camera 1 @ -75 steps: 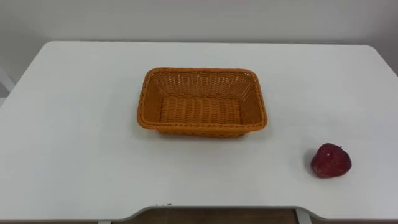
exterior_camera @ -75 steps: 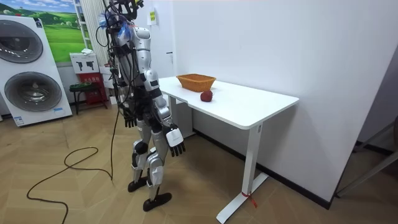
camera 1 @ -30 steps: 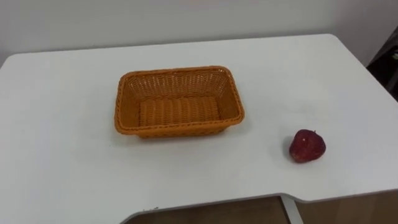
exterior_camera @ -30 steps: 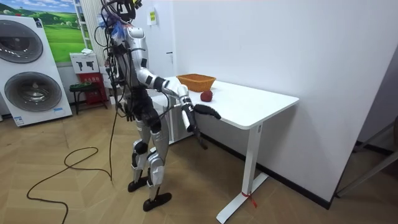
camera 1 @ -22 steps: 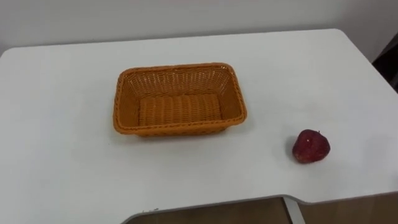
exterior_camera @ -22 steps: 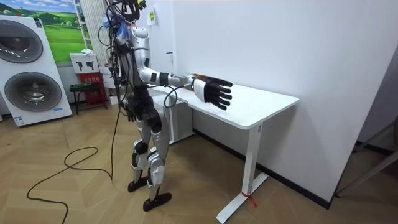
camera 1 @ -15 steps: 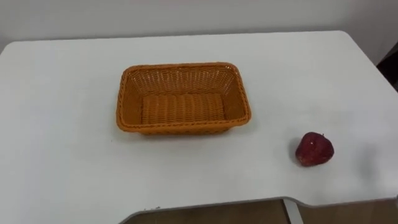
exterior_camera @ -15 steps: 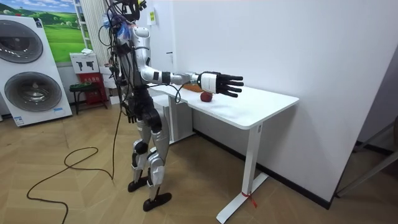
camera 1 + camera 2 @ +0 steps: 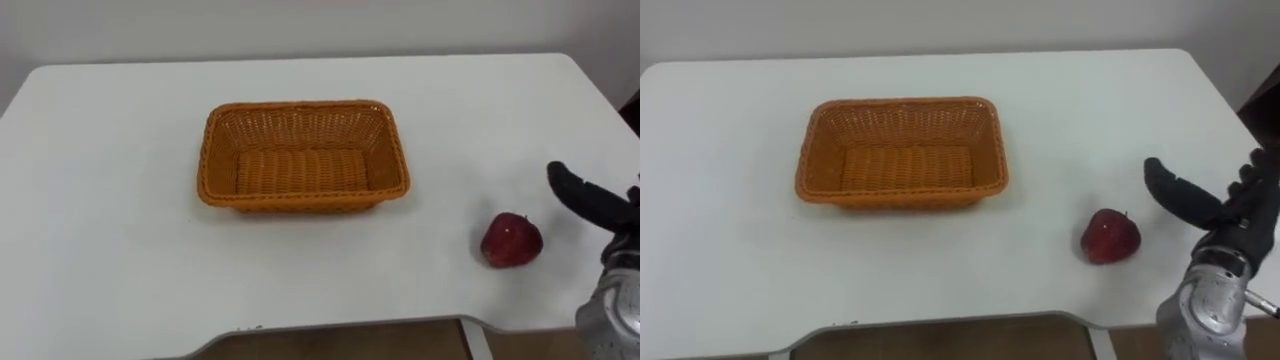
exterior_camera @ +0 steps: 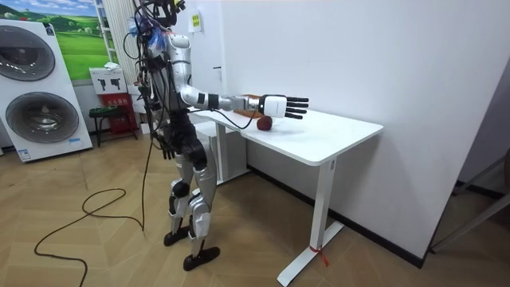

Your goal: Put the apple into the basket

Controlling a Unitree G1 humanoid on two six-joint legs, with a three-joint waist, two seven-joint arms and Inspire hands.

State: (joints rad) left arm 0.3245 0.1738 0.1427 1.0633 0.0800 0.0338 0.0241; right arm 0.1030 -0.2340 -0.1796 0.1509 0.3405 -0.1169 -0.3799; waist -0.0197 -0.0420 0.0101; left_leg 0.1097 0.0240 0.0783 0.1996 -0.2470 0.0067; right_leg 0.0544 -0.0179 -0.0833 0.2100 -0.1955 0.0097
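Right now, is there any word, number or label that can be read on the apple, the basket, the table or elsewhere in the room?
Apple: no text on it.
Basket: no text on it.
Table: no text on it.
White box beside the washing machine: dark marks, too small to read.
Sheet on the wall near the robot's head: too small to read.

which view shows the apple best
The right eye view: the apple sits whole and unobstructed on the white table, seen from close, with the open right hand beside it on its right, not touching. The left eye view shows much the same, with less of the hand. The room view shows it small and far off.
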